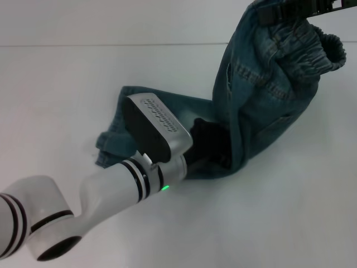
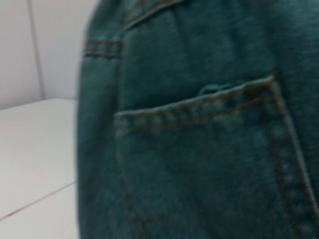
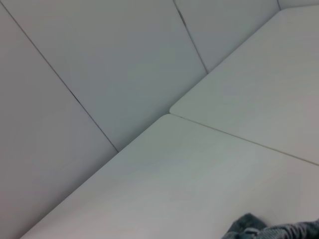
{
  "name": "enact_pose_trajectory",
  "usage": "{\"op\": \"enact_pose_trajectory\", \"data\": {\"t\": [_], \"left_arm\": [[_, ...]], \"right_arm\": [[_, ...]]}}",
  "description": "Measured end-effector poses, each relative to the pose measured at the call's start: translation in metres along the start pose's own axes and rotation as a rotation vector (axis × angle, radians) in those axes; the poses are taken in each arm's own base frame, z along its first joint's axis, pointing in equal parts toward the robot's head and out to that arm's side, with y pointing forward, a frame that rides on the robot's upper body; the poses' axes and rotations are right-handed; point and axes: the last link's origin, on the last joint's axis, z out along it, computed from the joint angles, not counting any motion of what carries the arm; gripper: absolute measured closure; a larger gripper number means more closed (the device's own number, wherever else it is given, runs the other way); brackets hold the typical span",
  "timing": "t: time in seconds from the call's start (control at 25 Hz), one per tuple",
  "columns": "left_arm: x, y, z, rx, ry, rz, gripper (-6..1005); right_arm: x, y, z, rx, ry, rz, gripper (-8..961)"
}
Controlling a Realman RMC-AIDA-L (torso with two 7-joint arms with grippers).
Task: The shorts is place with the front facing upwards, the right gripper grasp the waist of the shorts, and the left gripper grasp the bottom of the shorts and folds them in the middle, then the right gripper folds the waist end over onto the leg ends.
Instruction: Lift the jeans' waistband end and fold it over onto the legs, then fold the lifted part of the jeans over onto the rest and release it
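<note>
Risk: waistband slips from right end effector (image 1: 290,11) while lifted, denim drops unfolded; cause likely thin bite on bunched elastic.

Shorts (image 1: 262,106) hang from upper right of head frame, waist raised, legs trailing to surface (image 1: 67,84) at centre.

Right end effector at top edge, clenched on waist.

Left end effector (image 1: 209,148) at frame centre, buried in leg fabric; open or clenched: cannot tell.

A white table (image 1: 67,78) fills the head view, a faint seam crossing its far part. From the right wrist view, two white tabletops meet at a narrow gap, and a pale panelled wall (image 3: 99,59) with thin dark joints stands behind them.
</note>
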Motion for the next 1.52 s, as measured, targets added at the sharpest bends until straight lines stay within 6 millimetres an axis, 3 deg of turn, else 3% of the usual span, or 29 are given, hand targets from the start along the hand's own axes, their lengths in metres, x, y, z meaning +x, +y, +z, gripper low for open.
{"op": "enact_pose_trajectory", "data": {"t": [0.2,0.36,0.84,1.16,1.52], "left_arm": [[0.006,0.016,0.004,-0.042,0.027,-0.023,998],[0.007,0.018,0.004,-0.035,0.036,-0.044,998],[-0.022,-0.013,-0.027,0.179,0.058,-0.189,999],[-0.036,-0.043,-0.07,0.294,0.187,-0.346,999],[-0.055,-0.08,-0.148,0.365,0.304,-0.432,997]], "right_arm": [[0.0,0.0,0.001,0.001,0.001,-0.008,847],[0.001,0.0,0.003,0.001,0.011,-0.016,846],[0.007,-0.006,0.019,0.007,0.046,-0.028,842],[0.001,-0.007,0.037,0.001,0.055,-0.048,840],[0.002,0.001,0.079,-0.027,0.108,-0.094,837]]}}
